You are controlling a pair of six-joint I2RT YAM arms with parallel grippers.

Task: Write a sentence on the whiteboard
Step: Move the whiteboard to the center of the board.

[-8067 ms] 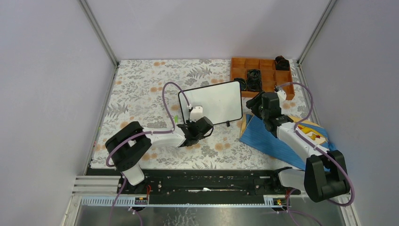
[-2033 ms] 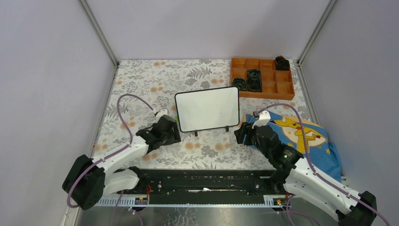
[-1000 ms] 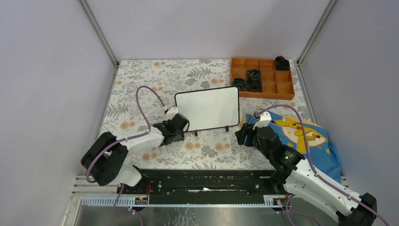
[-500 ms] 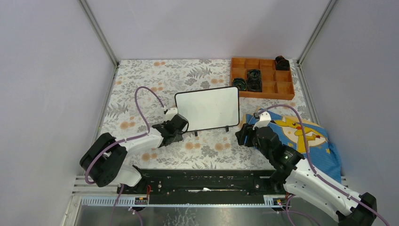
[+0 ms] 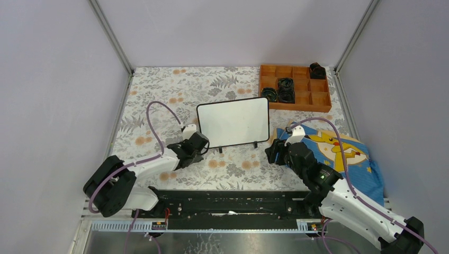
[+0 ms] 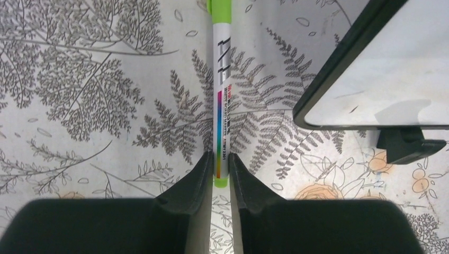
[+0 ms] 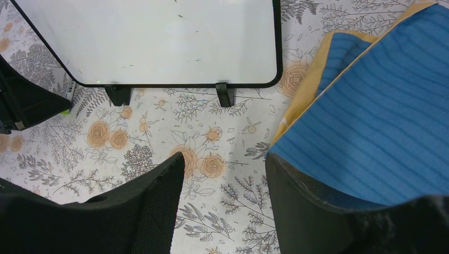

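Your top view shows the whiteboard point(image 5: 233, 123) standing near the middle of the desk point(image 5: 174, 90), tilted back on its feet, with the left gripper point(image 5: 195, 144) low at its lower left corner and the right gripper point(image 5: 274, 151) just off its lower right corner. From up there you cannot make out what the left gripper has. The left wrist view settles it: the two black fingers are closed on the near end of a marker point(image 6: 221, 95), which lies flat on the desk and points straight away from the camera, just beside the board's corner but not touching it. The right wrist view gives you a closer look: the whole lower edge of the board, both small black feet point(image 7: 225, 95) planted on the desk, and the right gripper's fingers standing wide apart with only the desk between them.

The marker is a slim round barrel, white with lime green ends and a rainbow stripe along its label. The board is smooth glossy white, rounded at the corners inside a thin black frame, marked only by a few faint specks. The desk cover is a matte print of grey ferns and orange flowers. The blue cloth point(image 5: 339, 151) is ribbed, with a yellow edge. An orange compartmented tray point(image 5: 302, 107) sits at the far right
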